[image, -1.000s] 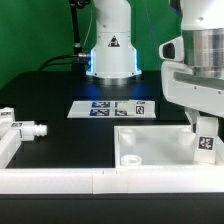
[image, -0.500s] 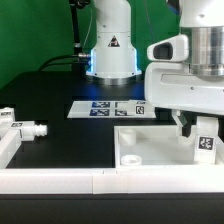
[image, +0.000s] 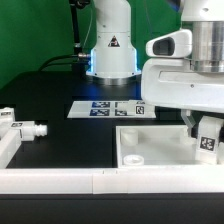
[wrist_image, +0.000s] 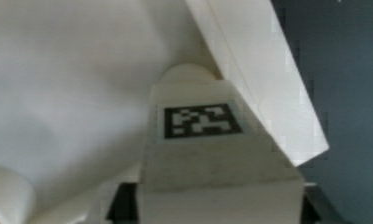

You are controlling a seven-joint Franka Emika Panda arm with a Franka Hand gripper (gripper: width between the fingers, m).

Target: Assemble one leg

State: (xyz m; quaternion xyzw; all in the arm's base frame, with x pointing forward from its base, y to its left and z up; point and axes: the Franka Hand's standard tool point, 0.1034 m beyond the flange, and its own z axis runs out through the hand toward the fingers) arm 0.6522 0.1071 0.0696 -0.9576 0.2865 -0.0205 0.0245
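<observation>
My gripper (image: 205,128) is shut on a white leg (image: 207,143), whose black-and-white tag faces the camera. It holds the leg upright over the right part of the large white square panel (image: 150,146), close to the raised rim. In the wrist view the leg (wrist_image: 209,150) fills the middle between the dark fingers (wrist_image: 126,200), with the panel's floor (wrist_image: 76,80) and rim (wrist_image: 254,70) beyond it. I cannot tell whether the leg's lower end touches the panel. Another leg (image: 28,128) lies on the black table at the exterior view's left.
The marker board (image: 112,108) lies flat behind the panel. The robot's base (image: 110,50) stands behind it. A further white part (image: 5,115) sits at the far left edge. A white wall (image: 90,182) runs along the front.
The wrist housing has shifted toward the exterior view's left. The held leg has stayed at about the same spot over the panel's right part.
</observation>
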